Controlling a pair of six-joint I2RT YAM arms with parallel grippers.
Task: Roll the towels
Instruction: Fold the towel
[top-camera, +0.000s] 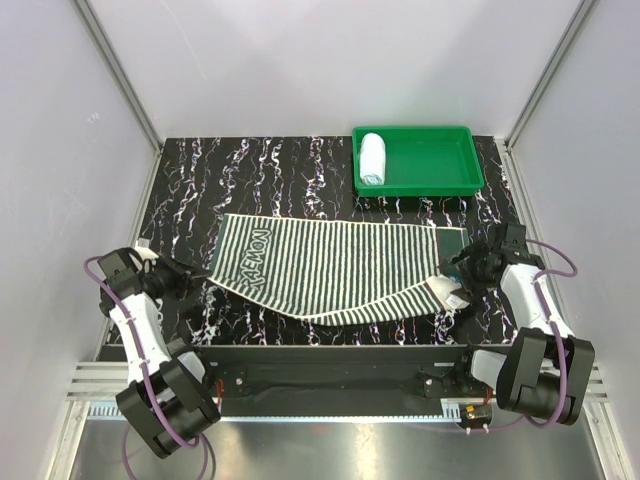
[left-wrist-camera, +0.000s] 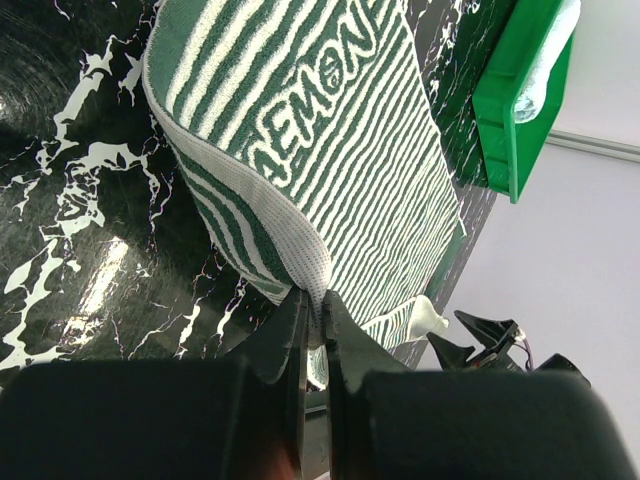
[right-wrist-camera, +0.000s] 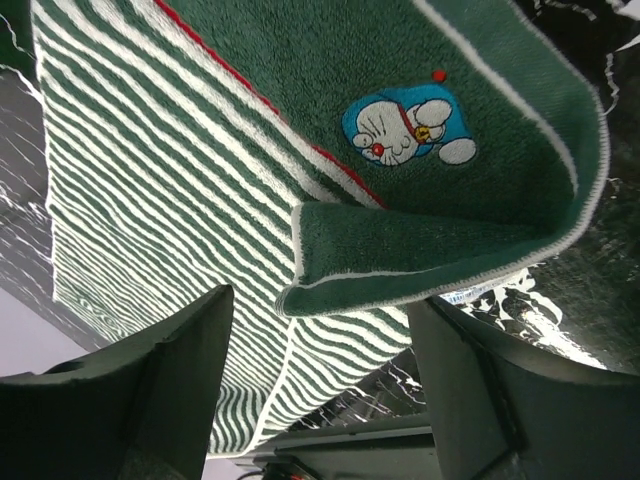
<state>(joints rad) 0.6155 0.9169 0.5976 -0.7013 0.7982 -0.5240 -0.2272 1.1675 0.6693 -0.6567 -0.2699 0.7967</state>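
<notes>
The striped towel, dark green and white with lettering, lies spread across the black marbled table. My left gripper is shut on its near left corner, which is pinched between the fingers and raised in the left wrist view. My right gripper is open at the towel's right end. In the right wrist view a folded-over green corner with a cartoon patch lies between its fingers. The white towel lies rolled in the green tray.
The tray stands at the back right of the table and shows at the upper right of the left wrist view. White walls enclose the table on three sides. A black rail runs along the near edge between the arm bases.
</notes>
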